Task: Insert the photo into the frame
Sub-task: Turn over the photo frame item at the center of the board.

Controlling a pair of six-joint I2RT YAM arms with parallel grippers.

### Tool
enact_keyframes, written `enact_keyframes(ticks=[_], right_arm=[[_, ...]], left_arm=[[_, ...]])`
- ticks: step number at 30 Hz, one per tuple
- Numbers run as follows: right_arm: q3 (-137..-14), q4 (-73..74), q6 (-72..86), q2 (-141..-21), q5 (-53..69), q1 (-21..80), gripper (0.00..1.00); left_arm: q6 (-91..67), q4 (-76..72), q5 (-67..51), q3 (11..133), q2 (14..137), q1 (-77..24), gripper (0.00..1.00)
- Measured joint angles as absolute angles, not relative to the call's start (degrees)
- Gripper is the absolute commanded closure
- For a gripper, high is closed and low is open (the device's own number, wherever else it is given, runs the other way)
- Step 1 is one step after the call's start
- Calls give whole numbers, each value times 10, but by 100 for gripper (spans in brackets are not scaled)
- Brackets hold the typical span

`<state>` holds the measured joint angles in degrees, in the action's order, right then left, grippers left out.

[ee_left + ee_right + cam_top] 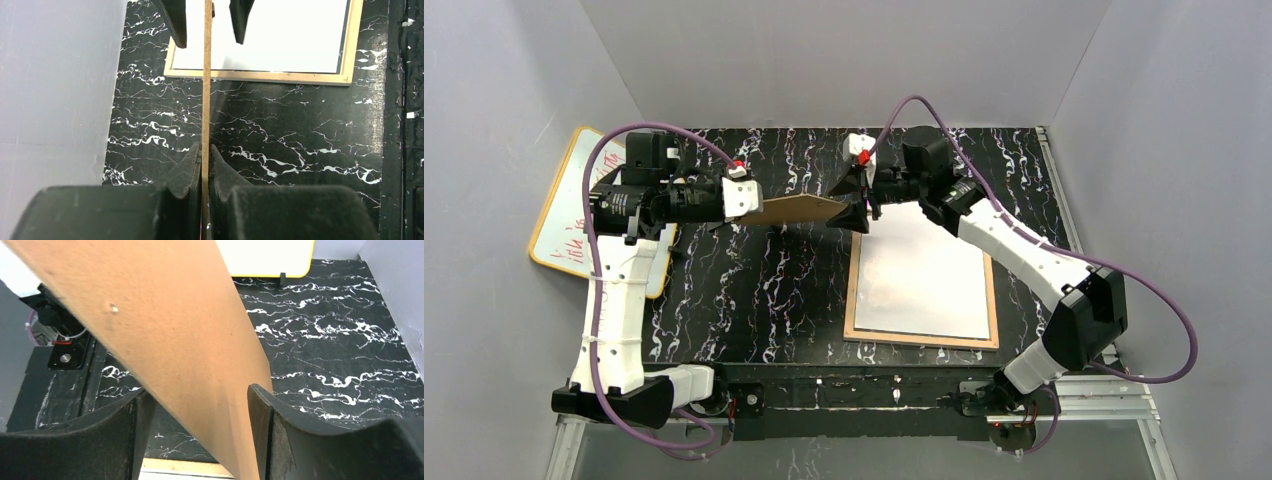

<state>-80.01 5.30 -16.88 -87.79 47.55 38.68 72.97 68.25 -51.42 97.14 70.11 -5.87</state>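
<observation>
- Far left: orange-rimmed whiteboard beside the marbled table, out of play.
- Left gripper: pinched tight on one end of the backing board, which hangs edge-on above the table.
- Right gripper: jaws apart, straddling the board's free end, gripping nothing.
- Right of centre: frame flat on the table, tan reverse up. White sheet filling it looks to be the photo, face down. A judgement only, dark side unseen.
- Step in hand, by the look: handover of the board. Best to close squarely on the flat faces, well in from the corner, before slackening the left grip. Then lay it level over the white sheet, edges inside the tan rim, no dragging across the print.
- Left wrist view: shows clear space either side of the board between the right fingers, hard to read from overhead.
- Right wrist view: shows the board's broad face with a small speck on it; only a sliver of frame.
- Overhead alone: gives the whole frame and both arms.
</observation>
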Motion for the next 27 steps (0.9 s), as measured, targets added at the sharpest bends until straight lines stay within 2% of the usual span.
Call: enact_keyframes(ticks=[4,8,9,10,12,13,14,21,27], right_arm=[[-785,44,-173,-884,444,387,56],[-758,34,-173,-884,429,387,73],[-756,27,-174,-884,426,387,78],[-755,18,-177,-884,422,387,83],[-755,-2,-181,-884,418,387,94],[-755,-14,-178,-884,417,387,99],[-755,-25,-170,-883,413,387,99],[-756,-47,-17,-882,363,393,99],[-759,-25,187,-881,322,317,99]], left_arm=[[729,678,-514,971,701,-59,100],[725,673,-510,971,702,-61,100],[722,671,-509,971,702,-62,86],[713,662,-509,971,702,-62,53],[680,625,-503,971,702,-61,21],[655,592,-500,969,702,-61,8],[623,552,-494,963,700,-61,2],[356,298,-399,931,701,-63,2],[230,222,-286,968,723,-63,2]])
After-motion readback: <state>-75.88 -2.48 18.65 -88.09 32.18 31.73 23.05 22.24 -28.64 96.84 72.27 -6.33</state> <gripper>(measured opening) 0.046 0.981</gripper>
